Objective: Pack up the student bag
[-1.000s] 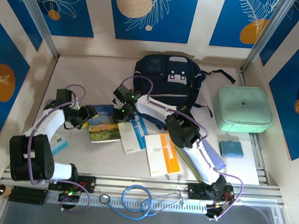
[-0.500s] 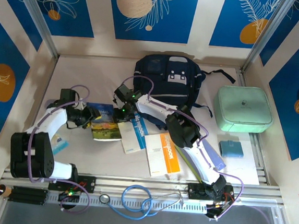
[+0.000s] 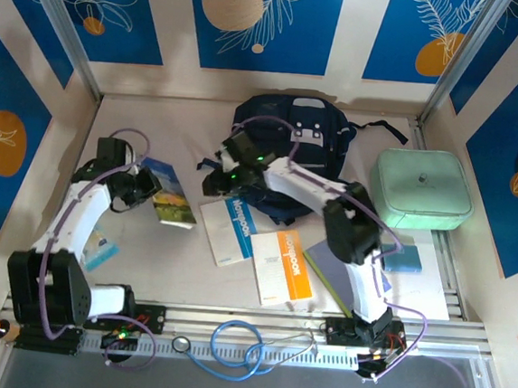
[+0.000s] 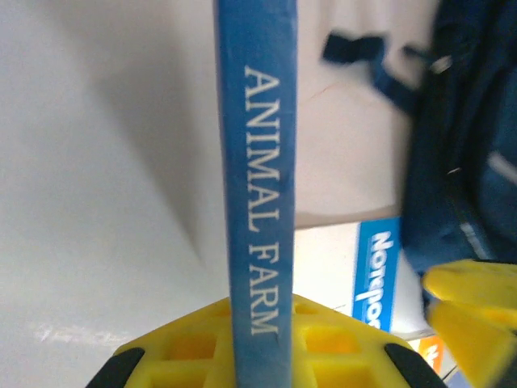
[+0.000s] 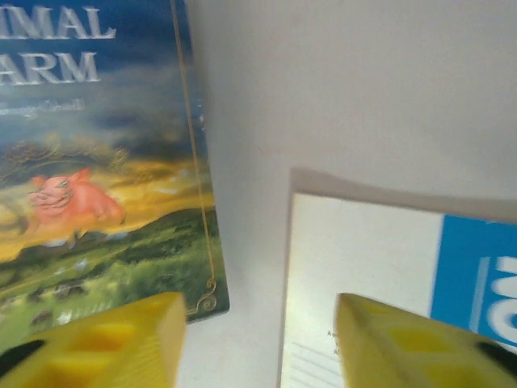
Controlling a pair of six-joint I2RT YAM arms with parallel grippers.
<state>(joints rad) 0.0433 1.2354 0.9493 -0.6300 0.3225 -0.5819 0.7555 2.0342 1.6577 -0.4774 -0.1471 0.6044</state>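
The student bag (image 3: 292, 129), dark navy with grey patches, lies at the back centre of the table; its edge also shows in the left wrist view (image 4: 472, 162). A paperback, Animal Farm (image 3: 170, 197), is tilted up off the table at the left. My left gripper (image 3: 141, 188) is shut on it, and the blue spine (image 4: 257, 202) rises from between the yellow jaws (image 4: 258, 343). My right gripper (image 3: 216, 181) hovers open in front of the bag's left side, nothing between its fingers (image 5: 105, 347). Below it are the book's cover (image 5: 97, 202) and a notepad (image 5: 388, 283).
A white-and-blue notepad (image 3: 229, 229) and an orange notebook (image 3: 282, 267) lie in front of the bag. A mint-green case (image 3: 421, 188) stands at the right, with a small blue item (image 3: 405, 259) and a grey folder (image 3: 341, 269) near it. A stethoscope (image 3: 237, 345) lies on the front rail.
My left gripper has shut on the book and tipped it up toward the left. My right gripper has opened, let the book's edge go, and shifted back toward the bag.
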